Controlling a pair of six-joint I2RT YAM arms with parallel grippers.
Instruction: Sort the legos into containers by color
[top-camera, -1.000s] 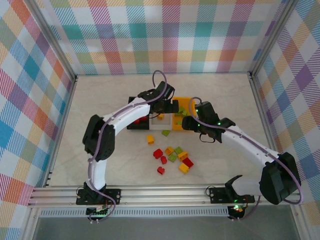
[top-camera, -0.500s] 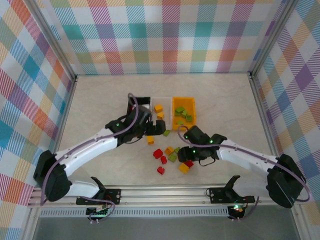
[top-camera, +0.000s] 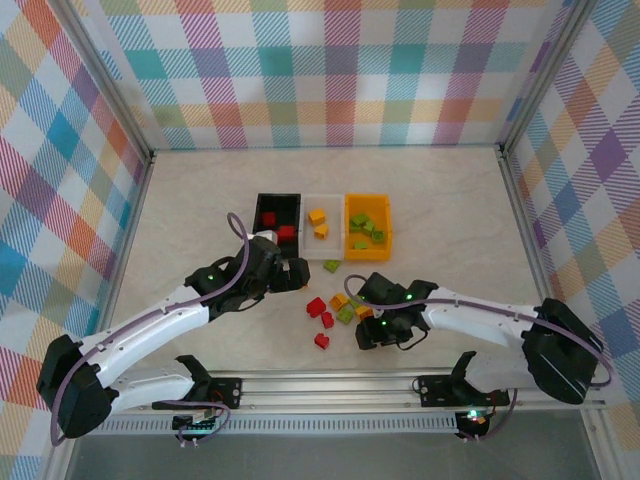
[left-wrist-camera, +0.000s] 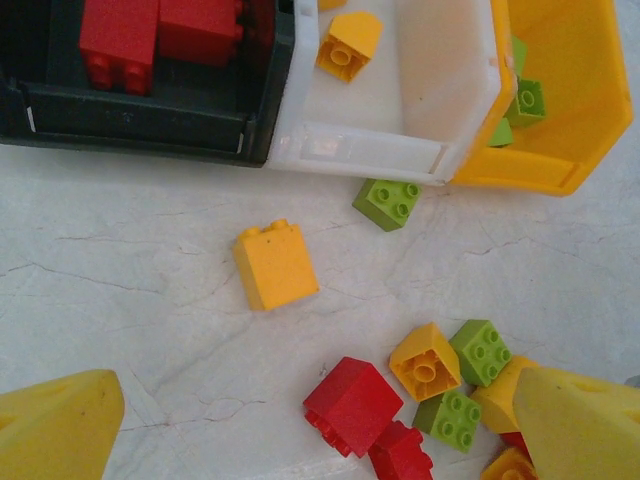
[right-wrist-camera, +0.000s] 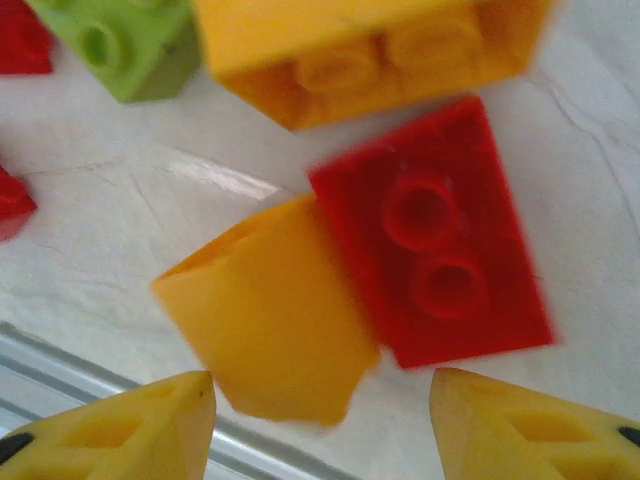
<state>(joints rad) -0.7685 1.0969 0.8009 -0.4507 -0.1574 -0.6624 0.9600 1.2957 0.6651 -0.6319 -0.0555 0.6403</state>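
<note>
Three containers stand in a row: black (top-camera: 277, 203) with red legos, white (top-camera: 321, 198) with orange-yellow ones, orange-yellow (top-camera: 382, 242) with green ones. Loose legos lie in front of them, among them a red one (top-camera: 316, 306) and a green one (top-camera: 332, 266). My left gripper (top-camera: 298, 275) hovers open near the white bin's front. In its wrist view an orange-yellow brick (left-wrist-camera: 277, 265) and a red brick (left-wrist-camera: 358, 402) lie ahead of the left gripper (left-wrist-camera: 320, 430). My right gripper (top-camera: 372, 332) is low over the pile's near right. The right gripper (right-wrist-camera: 320, 425) is open, an orange-yellow brick (right-wrist-camera: 270, 320) and a red brick (right-wrist-camera: 440, 240) just ahead.
A metal rail (top-camera: 300, 385) runs along the near table edge, close behind the right gripper. Checked walls enclose the table on three sides. Bare tabletop lies to the left and right of the bins and beyond them.
Both arms have come back from over the bins toward the near pile. The left arm has stayed up and drawn back. The right gripper has gone down onto the pile's near right, its jaws narrowing.
</note>
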